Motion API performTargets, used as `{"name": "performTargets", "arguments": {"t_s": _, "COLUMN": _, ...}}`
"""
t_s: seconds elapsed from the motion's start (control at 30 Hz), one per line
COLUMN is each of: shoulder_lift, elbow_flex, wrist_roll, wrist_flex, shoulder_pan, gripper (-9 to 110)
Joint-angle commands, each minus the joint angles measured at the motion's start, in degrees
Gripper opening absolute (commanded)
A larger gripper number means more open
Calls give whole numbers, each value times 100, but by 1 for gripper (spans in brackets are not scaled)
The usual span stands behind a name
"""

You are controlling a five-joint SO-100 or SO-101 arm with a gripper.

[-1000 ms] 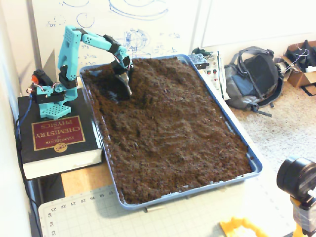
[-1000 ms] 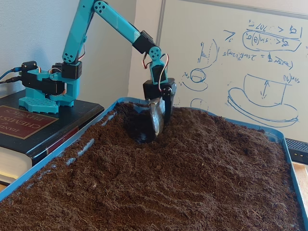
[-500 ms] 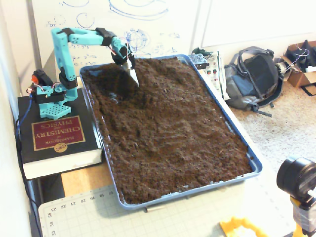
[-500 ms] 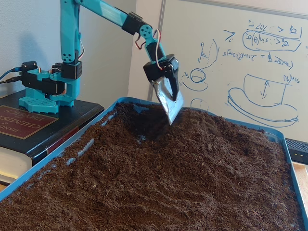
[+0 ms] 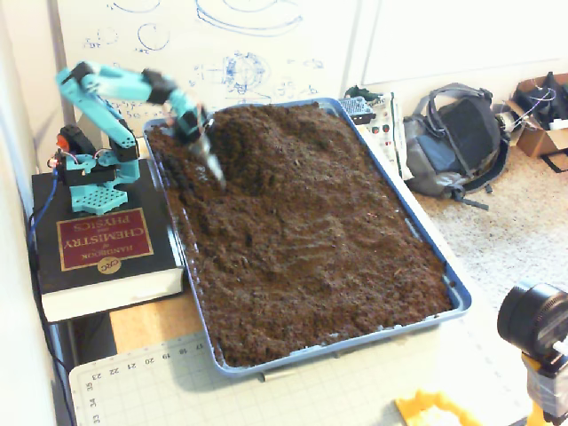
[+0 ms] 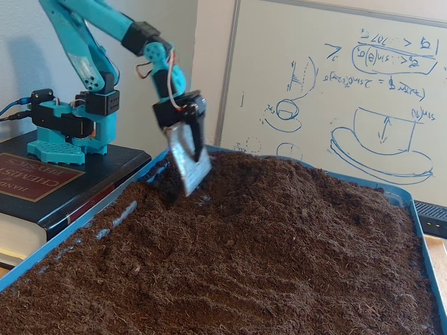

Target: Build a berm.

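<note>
Fixed views show crumbly dark berm [image 5: 266, 146] [image 6: 293, 202], rounded and lumpy.

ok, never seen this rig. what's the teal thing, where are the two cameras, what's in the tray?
The teal thing is a small robot arm, standing on a thick chemistry handbook beside the tray. One fixed view looks down from high up; the other sits low at the tray's near end, looking along the soil. The blue tray is filled with loose dark soil, heaped into a mound, the berm, near the arm. Instead of plain fingers, the arm's tip carries a flat metal scoop blade, raised just above the soil beside that mound.
</note>
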Motion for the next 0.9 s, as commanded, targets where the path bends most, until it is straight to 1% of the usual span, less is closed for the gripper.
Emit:
{"name": "performTargets", "arguments": {"t_s": 0.0, "shoulder_lift": 387, "elbow_flex": 246, "wrist_roll": -940, "wrist_flex": -105, "shoulder_pan": 694, "gripper": 0}}
{"name": "performTargets", "arguments": {"t_s": 0.1, "shoulder_lift": 378, "elbow_flex": 422, "wrist_roll": -1433, "wrist_flex": -105, "shoulder_pan": 1160, "gripper": 0}}
{"name": "performTargets", "arguments": {"t_s": 0.23, "shoulder_lift": 141, "elbow_flex": 615, "wrist_roll": -1775, "wrist_flex": -105, "shoulder_pan": 1617, "gripper": 0}}
{"name": "performTargets", "arguments": {"t_s": 0.43, "shoulder_lift": -826, "elbow_flex": 536, "wrist_roll": -2408, "wrist_flex": -202, "shoulder_pan": 2197, "gripper": 0}}
{"name": "performTargets", "arguments": {"t_s": 0.53, "shoulder_lift": -1459, "elbow_flex": 26, "wrist_roll": -2681, "wrist_flex": -202, "shoulder_pan": 2399, "gripper": 0}}
{"name": "performTargets", "arguments": {"t_s": 0.63, "shoulder_lift": -2479, "elbow_flex": -624, "wrist_roll": -2900, "wrist_flex": -202, "shoulder_pan": 2443, "gripper": 0}}
{"name": "performTargets", "arguments": {"t_s": 0.87, "shoulder_lift": -4500, "elbow_flex": -2751, "wrist_roll": -2892, "wrist_flex": -202, "shoulder_pan": 2461, "gripper": 0}}
